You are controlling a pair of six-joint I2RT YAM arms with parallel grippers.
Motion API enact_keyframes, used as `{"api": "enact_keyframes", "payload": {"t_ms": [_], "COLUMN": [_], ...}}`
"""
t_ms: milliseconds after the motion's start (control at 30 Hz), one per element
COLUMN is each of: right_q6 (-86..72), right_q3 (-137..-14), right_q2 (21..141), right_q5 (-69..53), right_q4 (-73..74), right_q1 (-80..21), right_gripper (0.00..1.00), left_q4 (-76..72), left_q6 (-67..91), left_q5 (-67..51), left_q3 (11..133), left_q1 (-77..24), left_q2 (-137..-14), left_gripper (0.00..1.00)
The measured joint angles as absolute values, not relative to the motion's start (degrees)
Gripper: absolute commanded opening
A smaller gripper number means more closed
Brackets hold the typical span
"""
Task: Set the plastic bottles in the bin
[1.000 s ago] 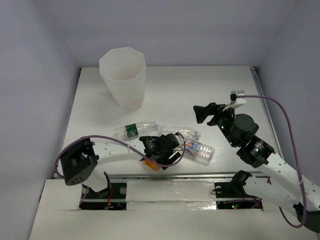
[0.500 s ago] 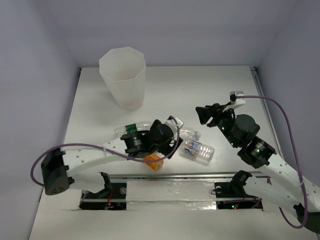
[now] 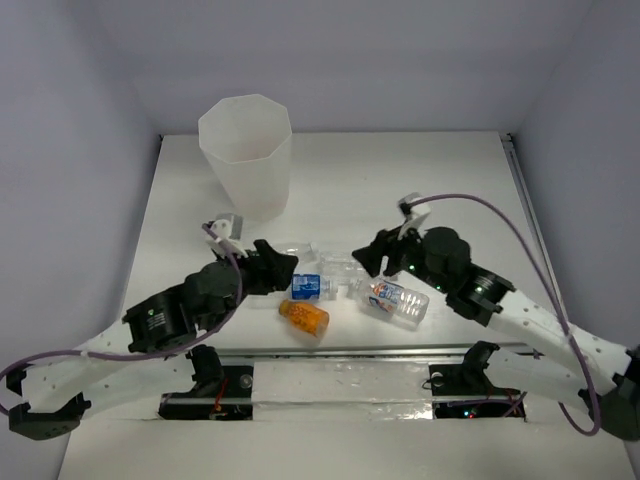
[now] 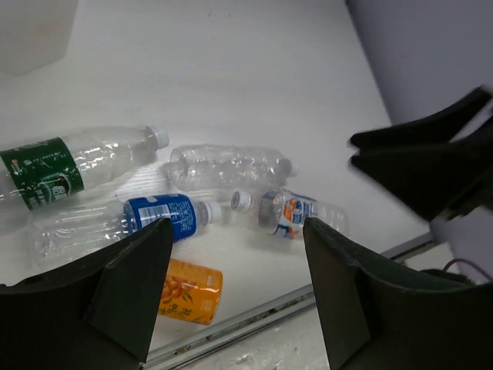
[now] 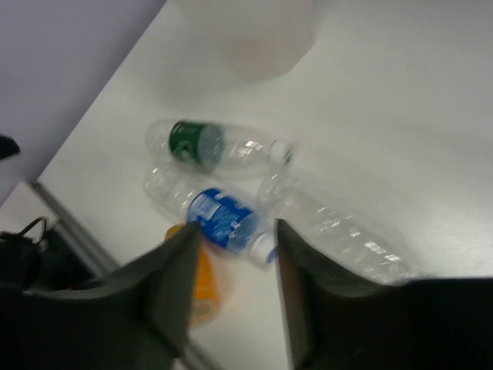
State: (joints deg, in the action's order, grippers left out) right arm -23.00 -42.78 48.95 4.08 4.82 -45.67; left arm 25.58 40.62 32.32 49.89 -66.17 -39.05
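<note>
The translucent white bin (image 3: 245,150) stands at the back left. Several plastic bottles lie near the front edge: a stubby orange one (image 3: 303,317), a blue-labelled one (image 3: 308,286), an orange-blue-labelled one (image 3: 397,300) and a clear unlabelled one (image 3: 340,262). The left wrist view also shows a green-labelled bottle (image 4: 46,166). My left gripper (image 3: 280,265) is open and empty, raised just left of the bottles. My right gripper (image 3: 368,255) is open and empty above the clear bottle, with the blue-labelled bottle (image 5: 223,218) between its fingers in its wrist view.
A metal rail (image 3: 380,352) runs along the table's front edge, just in front of the orange bottle. The two grippers face each other across the bottles, close together. Grey walls enclose the table on three sides.
My left arm has swung back to the left and its gripper has lifted off the bottles, uncovering the blue-labelled one. My right gripper has moved left and down toward the bottles.
</note>
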Motion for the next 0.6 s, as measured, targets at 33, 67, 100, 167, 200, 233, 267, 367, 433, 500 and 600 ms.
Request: {"api": "enact_keyframes", "payload": {"t_ms": [33,67,100,167,200,233,267,367,433,500,600], "right_q6": [-23.2,-22.6,-22.5,-22.0,-21.8,-21.6,-21.2,-20.3,-19.8,-19.6,-19.5], "right_q3": [-42.6,-42.6,-42.6,-42.6,-42.7,-43.2,-44.0,-46.8,-48.7,-50.0,-51.2], "right_q2": [51.2,54.0,56.7,61.3,63.2,65.5,67.8,74.0,77.6,80.2,83.1], "right_q5": [2.5,1.3,0.2,-1.2,-1.8,-2.3,-2.5,-3.0,-3.0,-3.0,-3.0], "right_q4": [4.4,4.2,4.2,4.1,4.2,4.5,4.6,5.0,5.2,5.3,5.8], "right_q1": [-47.0,-48.5,-50.3,-53.8,-55.2,-56.8,-58.2,-61.8,-63.6,-64.9,-65.6], "right_gripper": [0.79,0.85,0.92,0.94,0.95,0.95,0.95,0.95,0.94,0.94,0.93], "left_q4": [25.9,26.0,26.0,26.2,26.3,26.5,26.6,26.4,26.0,25.3,23.8], "left_q6": [41.4,41.9,42.3,42.3,42.3,42.1,41.8,40.6,39.5,38.3,36.2], "left_q5": [33.3,34.4,35.5,36.5,37.0,37.5,37.9,38.9,39.5,40.0,40.7], "left_q3": [49.7,49.7,49.8,49.8,49.8,49.8,49.8,49.8,49.8,49.8,49.7], "left_q1": [-66.0,-65.8,-65.7,-65.4,-65.4,-65.4,-65.4,-65.4,-65.4,-65.0,-63.6], "left_q2": [-37.6,-36.1,-35.3,-35.2,-35.6,-36.0,-36.5,-36.8,-36.7,-36.2,-35.7], "left_gripper": [0.65,0.65,0.65,0.65,0.65,0.66,0.66,0.67,0.68,0.68,0.68]}}
